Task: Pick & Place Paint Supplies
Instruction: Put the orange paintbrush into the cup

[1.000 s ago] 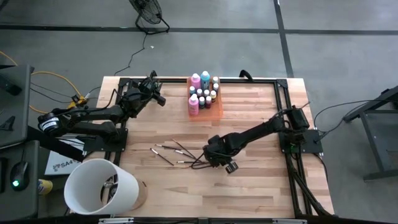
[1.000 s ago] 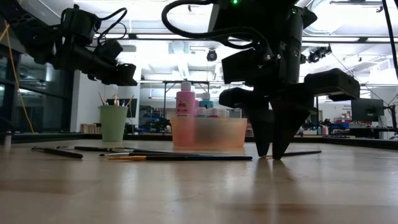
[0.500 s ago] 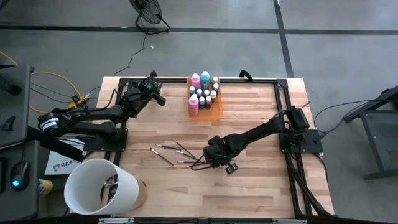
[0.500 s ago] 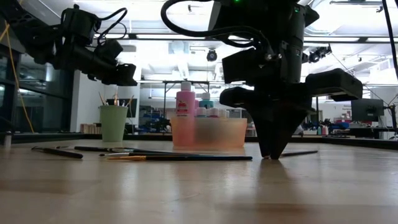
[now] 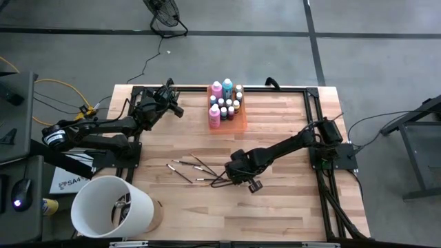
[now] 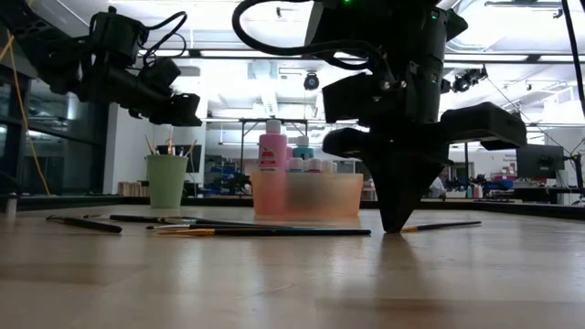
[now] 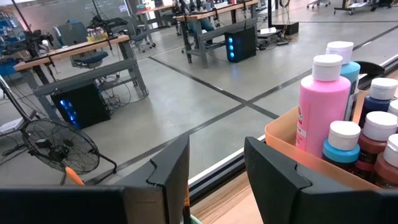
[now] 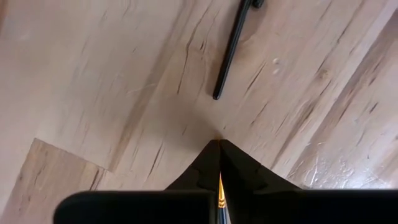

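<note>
Several thin dark-handled brushes (image 5: 189, 169) lie flat on the wooden table, toward its near side. My right gripper (image 5: 234, 176) stands over their right end, pointing down, shut on one brush (image 6: 443, 226). Another brush (image 8: 233, 50) lies just beyond its fingertips. Pink (image 5: 217, 87) and teal (image 5: 227, 86) bottles and tiny dark pale-capped bottles stand in the orange tray (image 5: 242, 121) at the far edge. My left gripper (image 7: 214, 168) hovers open, left of the tray and high above the table. The mint-green cup (image 6: 166, 183) holds a few brushes upright. My right gripper pinches one thin brush between its two fingertips (image 8: 208, 163), coming from above and pointing down, with the fingers across the brush. An orange-gold stretch of the brush (image 8: 219, 186) shows between them. The rest of the brush (image 6: 457, 225) reaches out sideways, low over the table.
A large white cylinder (image 5: 110, 207) stands at the table's near left corner. Black frame rails run along the far and right edges (image 5: 313, 103). Bare wood lies between the brushes and the tray and to the right of my right gripper.
My right gripper has shut: its fingertips stood apart on the table a second ago and now meet around the brush. That brush's free end has shifted slightly right. My left arm has kept still.
</note>
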